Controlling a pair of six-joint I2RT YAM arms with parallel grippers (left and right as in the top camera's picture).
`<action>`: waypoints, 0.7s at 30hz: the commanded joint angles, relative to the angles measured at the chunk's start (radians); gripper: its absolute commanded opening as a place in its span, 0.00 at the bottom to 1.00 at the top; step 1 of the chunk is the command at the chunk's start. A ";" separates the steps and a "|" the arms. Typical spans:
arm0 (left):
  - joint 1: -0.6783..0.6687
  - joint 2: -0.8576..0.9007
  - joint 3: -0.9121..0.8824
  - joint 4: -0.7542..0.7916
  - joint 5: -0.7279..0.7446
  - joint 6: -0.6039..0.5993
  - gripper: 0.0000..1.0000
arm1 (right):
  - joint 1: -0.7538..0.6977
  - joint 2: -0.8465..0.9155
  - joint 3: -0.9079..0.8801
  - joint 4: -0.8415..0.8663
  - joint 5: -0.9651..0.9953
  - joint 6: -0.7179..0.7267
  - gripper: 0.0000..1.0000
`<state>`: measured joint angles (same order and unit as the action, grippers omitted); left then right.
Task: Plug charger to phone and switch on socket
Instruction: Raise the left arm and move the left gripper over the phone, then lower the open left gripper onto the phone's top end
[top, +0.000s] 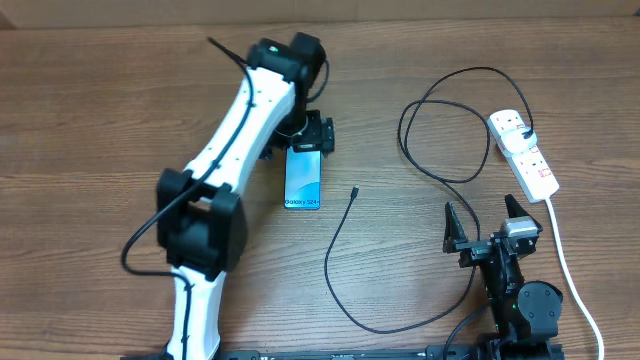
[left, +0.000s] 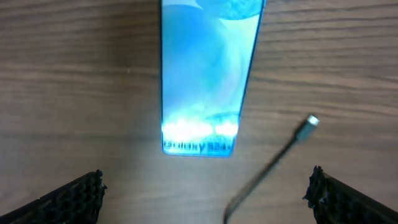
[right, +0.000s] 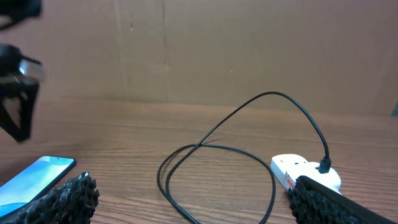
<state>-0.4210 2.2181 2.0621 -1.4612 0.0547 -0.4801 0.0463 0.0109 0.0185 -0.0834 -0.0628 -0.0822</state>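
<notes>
Left and right jaws gape empty; one phone (top: 302, 178), one charger (right: 272, 93), one socket (top: 525, 155).

Left arm (top: 230, 150) stretched out diagonally from its base toward the phone (top: 303, 178). Left gripper (top: 305, 140) hangs over the phone's far short end, pointing down, jaws spread wide, nothing between them. Right arm (top: 520, 290) folded low, well right of the phone. Right gripper (top: 482, 212) jaws wide apart, empty, aimed forward.
</notes>
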 joint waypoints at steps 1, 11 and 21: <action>-0.025 0.047 0.022 0.016 -0.064 0.011 1.00 | 0.002 -0.008 -0.010 0.003 0.009 0.003 1.00; -0.024 0.124 0.021 0.079 -0.073 0.015 1.00 | 0.002 -0.008 -0.010 0.002 0.009 0.003 1.00; -0.024 0.126 0.021 0.106 -0.073 0.099 1.00 | 0.002 -0.008 -0.010 0.003 0.009 0.003 1.00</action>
<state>-0.4454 2.3287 2.0624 -1.3499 -0.0051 -0.4107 0.0467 0.0109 0.0185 -0.0834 -0.0624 -0.0822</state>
